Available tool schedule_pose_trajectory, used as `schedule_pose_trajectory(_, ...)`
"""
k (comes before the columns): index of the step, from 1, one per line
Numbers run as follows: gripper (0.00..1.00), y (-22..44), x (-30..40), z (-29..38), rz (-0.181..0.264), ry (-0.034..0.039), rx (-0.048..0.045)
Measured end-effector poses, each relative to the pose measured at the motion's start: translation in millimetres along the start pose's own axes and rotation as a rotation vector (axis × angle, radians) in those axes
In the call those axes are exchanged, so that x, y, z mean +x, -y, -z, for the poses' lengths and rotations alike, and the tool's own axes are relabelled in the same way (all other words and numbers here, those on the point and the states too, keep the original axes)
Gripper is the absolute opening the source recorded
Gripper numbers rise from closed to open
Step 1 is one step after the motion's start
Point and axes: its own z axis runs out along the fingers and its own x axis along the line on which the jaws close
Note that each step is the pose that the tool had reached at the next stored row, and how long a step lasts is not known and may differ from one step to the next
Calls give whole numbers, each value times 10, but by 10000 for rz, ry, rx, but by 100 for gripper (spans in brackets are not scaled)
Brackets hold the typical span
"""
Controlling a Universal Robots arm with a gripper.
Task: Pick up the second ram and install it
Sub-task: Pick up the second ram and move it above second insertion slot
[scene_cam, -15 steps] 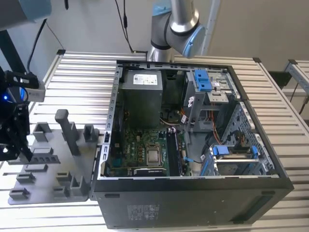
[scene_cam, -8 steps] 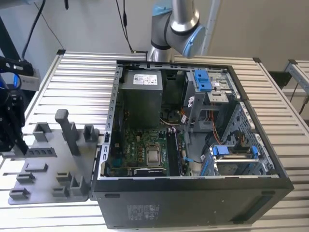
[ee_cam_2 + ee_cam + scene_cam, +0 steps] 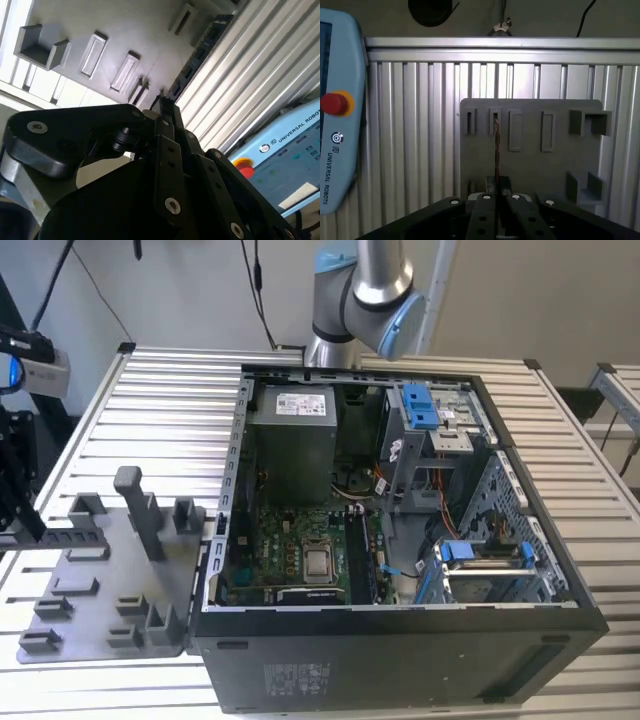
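Clear air from tool [image 3: 497,192] to tray [image 3: 530,165]; tall pegs [image 3: 140,510] beside open case [image 3: 400,660].

You've soft, even daylight over table [image 3: 150,390]; case [image 3: 400,660] interior shadowed. First wrist view: gripper [image 3: 496,192] dark, underlit; clamped second ram [image 3: 496,145] glinting coppery; slats glaring.

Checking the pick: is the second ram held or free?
Held: in the first wrist view the second ram sits edge-on, clamped in the gripper, over the grey tray. Clear of its slot: cannot tell.
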Motion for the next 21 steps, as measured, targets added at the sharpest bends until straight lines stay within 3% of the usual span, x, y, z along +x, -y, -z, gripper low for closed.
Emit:
schedule_pose_trajectory(19,14,24,36,860,-1,1,1)
schedule_pose_trajectory(21,14,25,37,873,0,2,3)
